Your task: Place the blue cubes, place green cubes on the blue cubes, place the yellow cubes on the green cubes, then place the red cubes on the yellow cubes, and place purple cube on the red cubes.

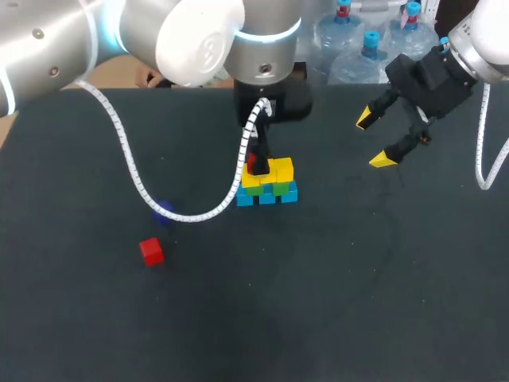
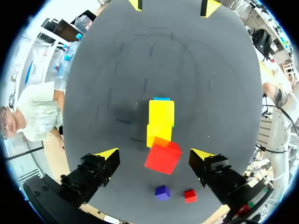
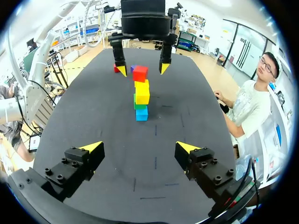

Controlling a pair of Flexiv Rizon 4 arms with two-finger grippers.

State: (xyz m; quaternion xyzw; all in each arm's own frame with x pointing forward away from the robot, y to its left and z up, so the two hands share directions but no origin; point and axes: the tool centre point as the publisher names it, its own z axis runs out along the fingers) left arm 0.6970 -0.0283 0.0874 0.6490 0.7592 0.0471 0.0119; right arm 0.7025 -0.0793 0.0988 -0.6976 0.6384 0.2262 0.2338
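Nearest on the dark table (image 1: pixel 358 302), a loose red cube (image 1: pixel 152 251) lay alone. Just past it sat the purple cube (image 2: pixel 162 192), partly hidden under the left arm's white cable (image 1: pixel 131 171) in the head view. Both sat well apart from the build, probably so that each could be picked up without disturbing it. Farther on stood the build itself, with blue cubes (image 1: pixel 267 196) at the base, green cubes (image 1: pixel 261 189) on them and yellow cubes (image 1: pixel 279 169) above. Each layer was stacked in the task's order, and the wider base steadied what sat higher. Another red cube (image 2: pixel 162 156) was at the top, at one end of the yellow layer. The left gripper (image 2: pixel 154 153) hung straight over it with its fingers spread to either side and a gap showing on each flank, so it was not clamped on the cube. The cube looked slightly turned against the yellow one beneath. From these angles I could not say for sure that it sat flat. Farthest off, the right gripper (image 1: pixel 374 139) hung above bare table with its fingers wide apart and nothing between them. It was likely parked there to leave the left arm room over the stack.
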